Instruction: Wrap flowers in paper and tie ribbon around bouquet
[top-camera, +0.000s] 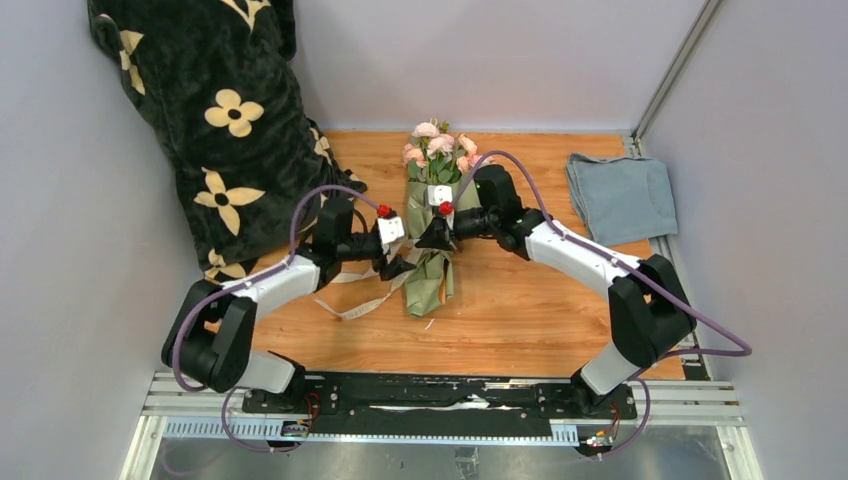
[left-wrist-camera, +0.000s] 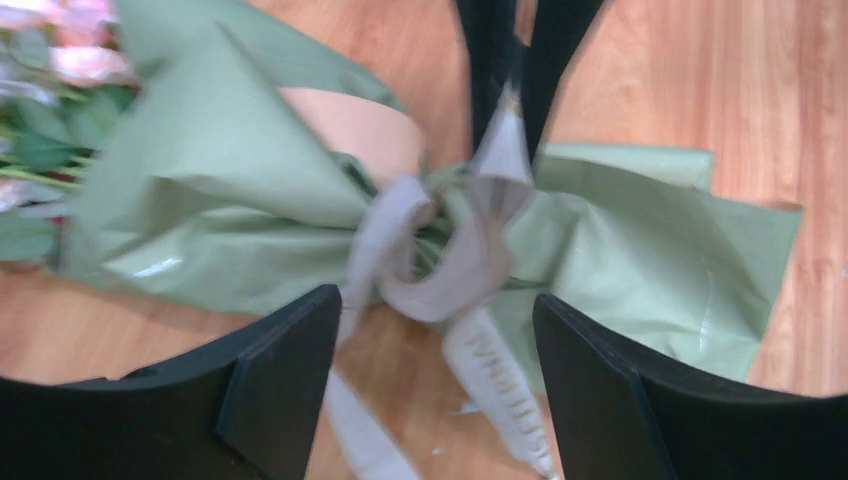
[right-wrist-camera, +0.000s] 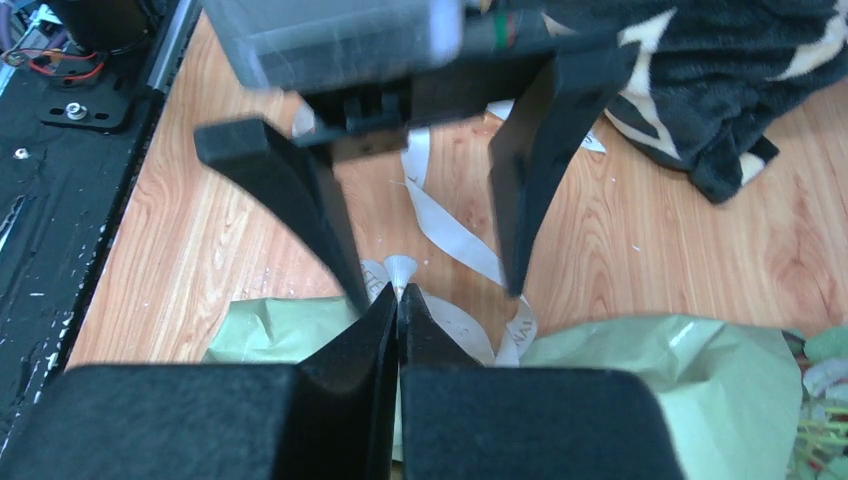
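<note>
The bouquet lies mid-table with its pink flowers (top-camera: 436, 146) pointing away from the arms, wrapped in sage-green paper (top-camera: 428, 275). The cream ribbon (left-wrist-camera: 440, 262) is looped round the cone's narrow waist, and its loose ends (top-camera: 362, 302) trail left on the wood. My right gripper (right-wrist-camera: 399, 292) is shut on a strand of ribbon (right-wrist-camera: 400, 270) just over the waist. Facing it from the left, my left gripper (left-wrist-camera: 437, 300) is open, its fingers (left-wrist-camera: 285, 375) on either side of the ribbon ends and gripping nothing. In the top view both grippers meet at the waist (top-camera: 420, 245).
A black plush blanket (top-camera: 215, 120) with cream flower prints is heaped at the back left. A folded blue-grey cloth (top-camera: 620, 195) lies at the back right. Grey walls enclose the table on three sides, and the arms' mounting rail (top-camera: 440, 395) runs along the near edge.
</note>
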